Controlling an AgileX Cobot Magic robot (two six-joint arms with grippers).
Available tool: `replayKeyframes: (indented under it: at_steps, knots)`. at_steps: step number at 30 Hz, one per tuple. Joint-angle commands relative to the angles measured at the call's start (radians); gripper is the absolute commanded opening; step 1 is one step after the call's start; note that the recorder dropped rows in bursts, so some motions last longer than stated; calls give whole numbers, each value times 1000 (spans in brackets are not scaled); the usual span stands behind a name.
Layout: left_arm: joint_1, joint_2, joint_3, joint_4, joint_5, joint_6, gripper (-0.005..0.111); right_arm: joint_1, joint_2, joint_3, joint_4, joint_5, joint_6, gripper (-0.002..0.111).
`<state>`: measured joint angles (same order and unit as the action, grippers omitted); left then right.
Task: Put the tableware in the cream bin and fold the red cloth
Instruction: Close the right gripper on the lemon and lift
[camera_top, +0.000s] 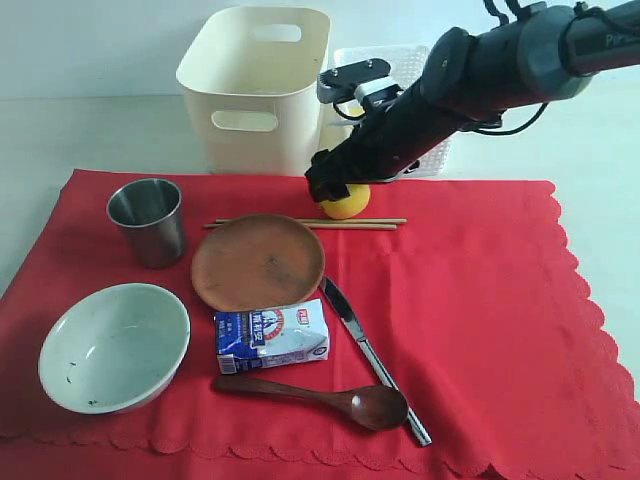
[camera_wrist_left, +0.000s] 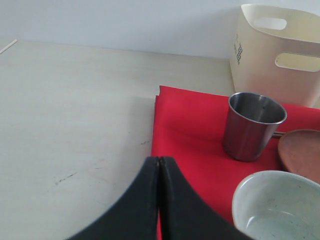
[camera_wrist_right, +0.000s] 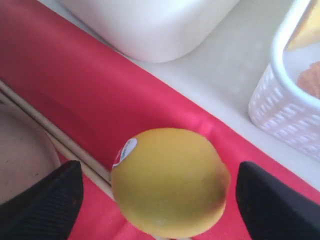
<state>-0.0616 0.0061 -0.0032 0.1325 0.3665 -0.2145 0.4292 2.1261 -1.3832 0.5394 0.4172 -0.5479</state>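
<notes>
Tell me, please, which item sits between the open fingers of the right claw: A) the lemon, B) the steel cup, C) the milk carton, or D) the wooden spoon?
A: the right claw stands open with the yellow lemon between its fingers, near the far edge of the red cloth.

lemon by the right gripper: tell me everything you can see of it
The lemon is yellow, smooth-skinned, oval and whole, with a small white oval sticker on one side. It lies on the red cloth near the edge by the cream bin, close beside the chopsticks. The right gripper is open around it, one finger on each side with a gap, so nothing grips it.
</notes>
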Motion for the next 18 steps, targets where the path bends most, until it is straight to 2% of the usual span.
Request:
replayKeyframes:
  at_steps: [1, 9, 11, 13, 18]
  knots:
    - [4, -6, 3, -5, -9, 0, 0, 1, 36, -41, 16, -1, 2, 86]
    - [4, -6, 3, -5, -9, 0, 0, 1, 75, -52, 16, -1, 2, 86]
    - [4, -6, 3, -5, -9, 0, 0, 1, 75, -52, 16, -1, 2, 83]
    - [4, -6, 3, -5, -9, 0, 0, 1, 75, -52, 16, -3, 8, 74]
    - [4, -6, 3, -5, -9, 0, 0, 1, 73, -52, 16, 7, 58, 36]
